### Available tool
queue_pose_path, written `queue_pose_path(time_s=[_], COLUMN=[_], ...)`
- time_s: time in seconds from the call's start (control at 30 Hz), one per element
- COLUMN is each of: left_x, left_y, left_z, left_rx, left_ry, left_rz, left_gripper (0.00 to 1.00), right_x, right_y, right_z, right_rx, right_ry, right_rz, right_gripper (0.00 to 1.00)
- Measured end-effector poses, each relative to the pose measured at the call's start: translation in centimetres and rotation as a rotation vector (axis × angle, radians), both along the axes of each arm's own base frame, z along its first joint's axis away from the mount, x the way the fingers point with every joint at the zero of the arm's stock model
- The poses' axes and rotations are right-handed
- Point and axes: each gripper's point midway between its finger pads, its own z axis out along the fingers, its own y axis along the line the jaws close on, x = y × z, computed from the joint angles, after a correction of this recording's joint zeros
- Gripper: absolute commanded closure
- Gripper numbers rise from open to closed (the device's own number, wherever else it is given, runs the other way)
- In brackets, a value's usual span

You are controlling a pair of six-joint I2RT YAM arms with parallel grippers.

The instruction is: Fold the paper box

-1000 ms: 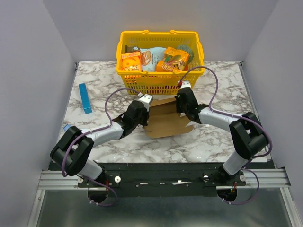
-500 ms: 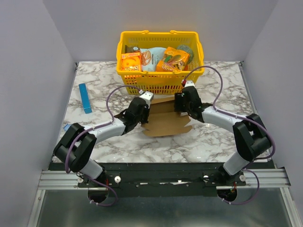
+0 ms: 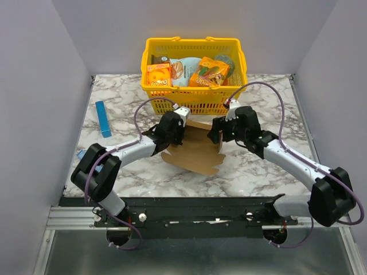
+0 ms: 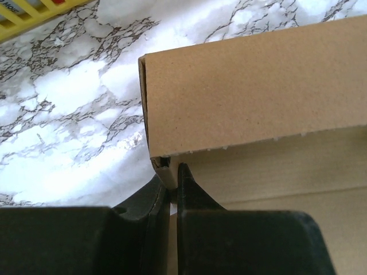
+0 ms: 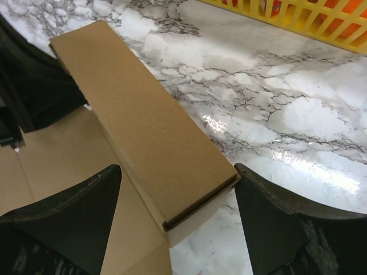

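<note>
1. The left end effector (image 4: 172,172) is closed, pinching a corner of the box (image 4: 252,86) where a folded-over strip meets the flat sheet.
2. The right end effector (image 5: 176,172) is open. Its fingers (image 5: 74,212) stand wide on either side of the strip's other end, and whether they touch it cannot be told.
3. The box lies on the tabletop (image 3: 258,166) between the two end effectors. It is mostly flat, with its far edge folded into a long strip and its notched edge on the near side, toward the arm bases.
4. The basket (image 3: 195,98) stands just beyond both end effectors and holds snack packs (image 3: 209,73).
5. A blue box (image 3: 103,118) lies flat on the tabletop, well to the left of the left end effector.
</note>
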Motion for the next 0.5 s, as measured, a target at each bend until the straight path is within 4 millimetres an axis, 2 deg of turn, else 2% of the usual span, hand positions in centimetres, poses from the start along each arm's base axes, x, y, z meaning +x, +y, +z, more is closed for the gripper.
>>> queue_pose_path(time_s=[0.17,0.33,0.5], left_x=[-0.3,-1.1,-2.1], left_y=[-0.4,0.0,1.5], left_z=[0.4,-0.5,-2.8], left_rx=[0.005,0.046,0.095], left_ry=[0.030,0.046,0.022], left_rz=[-0.036,-0.075,-0.091], left_gripper=[1.00,1.00,1.00], right_x=[-1.3,-1.7,-2.3], right_y=[-0.9,-1.2,-1.0], right_z=[1.5,3.6,2.9], right_rx=[-0.039,-0.055,-0.036], right_ry=[-0.045,-0.137,-0.137], right_rz=[0.046,0.074,0.085], right_gripper=[0.14,0.19,0.24])
